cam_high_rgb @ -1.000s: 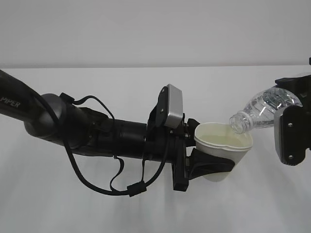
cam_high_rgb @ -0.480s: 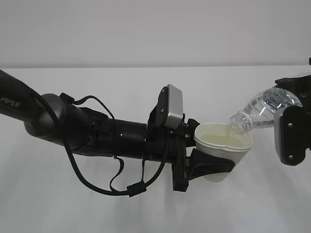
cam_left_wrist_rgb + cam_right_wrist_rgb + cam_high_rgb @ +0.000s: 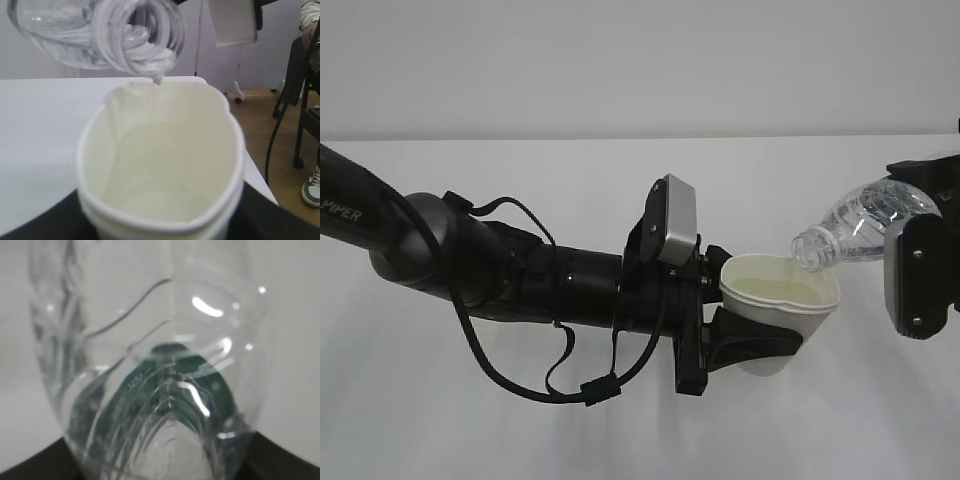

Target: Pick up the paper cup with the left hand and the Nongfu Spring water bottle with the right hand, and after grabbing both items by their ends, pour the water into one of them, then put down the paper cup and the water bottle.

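The left claw (image 3: 760,340) clamps the squeezed paper cup (image 3: 780,300); the right claw (image 3: 920,255) clamps the tilted Nongfu Spring water bottle (image 3: 865,225), mouth over the cup's right rim.

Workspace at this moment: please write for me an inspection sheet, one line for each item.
Surface: white table, bare where visible.
Job's things: paper cup upright, its rim squeezed out of round; Nongfu Spring water bottle tilted, open mouth above the cup's rim; water dripping from the mouth.
Clutter: nothing seen.
Grippers: left hand closed around the cup's lower part; right hand holding the bottle's base end.
Cables: black cable looping under the left arm.
Surroundings: plain wall in the exterior view; wooden floor and a seated person beyond the table.
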You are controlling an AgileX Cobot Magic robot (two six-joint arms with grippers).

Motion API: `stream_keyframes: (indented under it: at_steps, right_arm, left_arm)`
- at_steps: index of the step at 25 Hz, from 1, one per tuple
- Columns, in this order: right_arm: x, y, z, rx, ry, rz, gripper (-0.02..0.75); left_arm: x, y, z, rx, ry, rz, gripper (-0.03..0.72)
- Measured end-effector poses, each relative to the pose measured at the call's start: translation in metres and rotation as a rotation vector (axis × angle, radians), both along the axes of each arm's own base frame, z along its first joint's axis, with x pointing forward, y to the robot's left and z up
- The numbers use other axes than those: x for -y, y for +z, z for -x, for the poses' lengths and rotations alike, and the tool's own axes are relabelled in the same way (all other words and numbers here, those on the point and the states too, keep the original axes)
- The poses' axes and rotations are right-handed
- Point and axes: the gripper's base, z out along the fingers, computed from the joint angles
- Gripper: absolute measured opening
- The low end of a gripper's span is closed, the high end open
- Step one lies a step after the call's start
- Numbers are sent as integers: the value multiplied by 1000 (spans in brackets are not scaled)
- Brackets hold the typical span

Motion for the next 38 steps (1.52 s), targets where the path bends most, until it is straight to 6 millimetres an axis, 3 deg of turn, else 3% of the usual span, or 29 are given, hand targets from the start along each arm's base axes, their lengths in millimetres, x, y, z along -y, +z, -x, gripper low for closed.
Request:
stream_keyframes:
  at_steps: [38]
  right_arm:
    - [1,2,-1,-69,-234,-569,392]
  left_arm:
    - [0,0,0,0,0,0,389]
